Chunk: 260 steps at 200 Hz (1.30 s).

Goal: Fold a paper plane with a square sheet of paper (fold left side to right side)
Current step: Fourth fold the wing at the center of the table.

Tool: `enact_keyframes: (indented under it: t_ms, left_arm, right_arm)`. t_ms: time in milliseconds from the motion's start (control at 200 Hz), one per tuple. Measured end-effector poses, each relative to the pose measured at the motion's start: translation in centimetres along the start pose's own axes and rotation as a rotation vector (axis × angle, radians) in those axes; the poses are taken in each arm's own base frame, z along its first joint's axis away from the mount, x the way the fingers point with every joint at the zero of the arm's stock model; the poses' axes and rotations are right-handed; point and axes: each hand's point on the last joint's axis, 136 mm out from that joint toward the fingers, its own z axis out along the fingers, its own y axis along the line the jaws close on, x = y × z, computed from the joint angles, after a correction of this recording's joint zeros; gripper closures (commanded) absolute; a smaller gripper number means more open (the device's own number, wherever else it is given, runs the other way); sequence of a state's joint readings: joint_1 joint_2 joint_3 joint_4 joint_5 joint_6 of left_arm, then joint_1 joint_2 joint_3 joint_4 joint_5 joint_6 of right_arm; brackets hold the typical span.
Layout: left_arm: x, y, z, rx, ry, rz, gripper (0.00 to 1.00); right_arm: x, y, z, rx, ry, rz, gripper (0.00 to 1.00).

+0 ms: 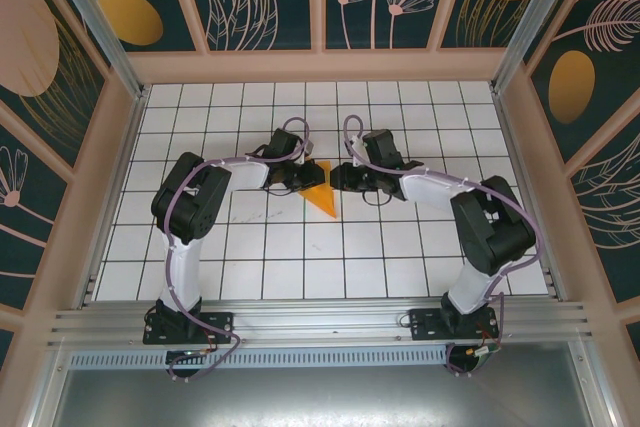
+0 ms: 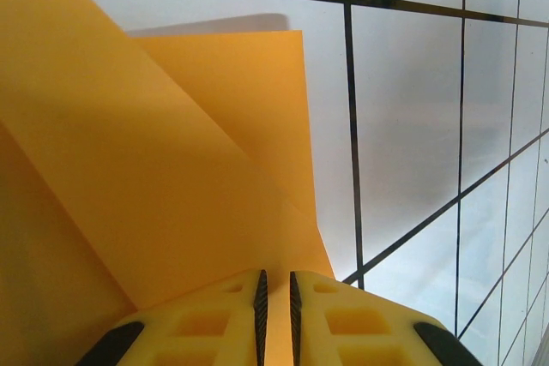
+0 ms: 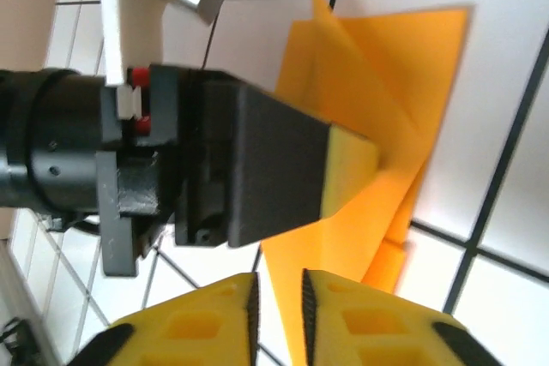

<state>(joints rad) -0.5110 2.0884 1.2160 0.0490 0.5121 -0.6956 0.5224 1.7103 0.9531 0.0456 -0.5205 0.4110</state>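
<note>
The sheet of paper is an orange-yellow pointed wedge, folded in layers, lying at the table's middle with its tip toward the near side. In the left wrist view the paper rises in folded flaps, and my left gripper is shut on its edge. From the right wrist view that left gripper pinches the paper with its yellow pad on a raised flap. My right gripper has its jaws a narrow gap apart, with the paper's lower edge running between them. Both grippers, left and right, meet over the wedge's far end.
The white tiled table with black grid lines spreads around the paper. Patterned dark walls with wooden frames enclose the back and sides. A metal rail runs along the near edge by the arm bases.
</note>
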Motion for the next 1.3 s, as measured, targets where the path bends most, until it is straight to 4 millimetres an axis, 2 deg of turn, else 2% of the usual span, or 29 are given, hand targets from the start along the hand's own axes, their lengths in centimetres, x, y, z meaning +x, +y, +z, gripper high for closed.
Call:
enact_keyframes:
  t_ms: [180,295,791,1301]
  left_arm:
    - [0.0,0.0,0.0,0.0,-0.001,0.001,0.81]
    - [0.0,0.0,0.0,0.0,-0.001,0.001,0.81]
    - [0.0,0.0,0.0,0.0,-0.001,0.005,0.81]
    - [0.0,0.1,0.0,-0.002,0.0,0.012,0.81]
  right_arm:
    - [3.0,0.8,1.7,-0.049,0.099,0.02,0.85]
    - [4.2,0.4,2.7,-0.052,0.144,0.036,0.85]
    - [6.1,-1.6,4.1,0.004,0.208,0.061,0.86]
    - [7.1,-2.3,4.2,0.078,0.245,0.021,0.86]
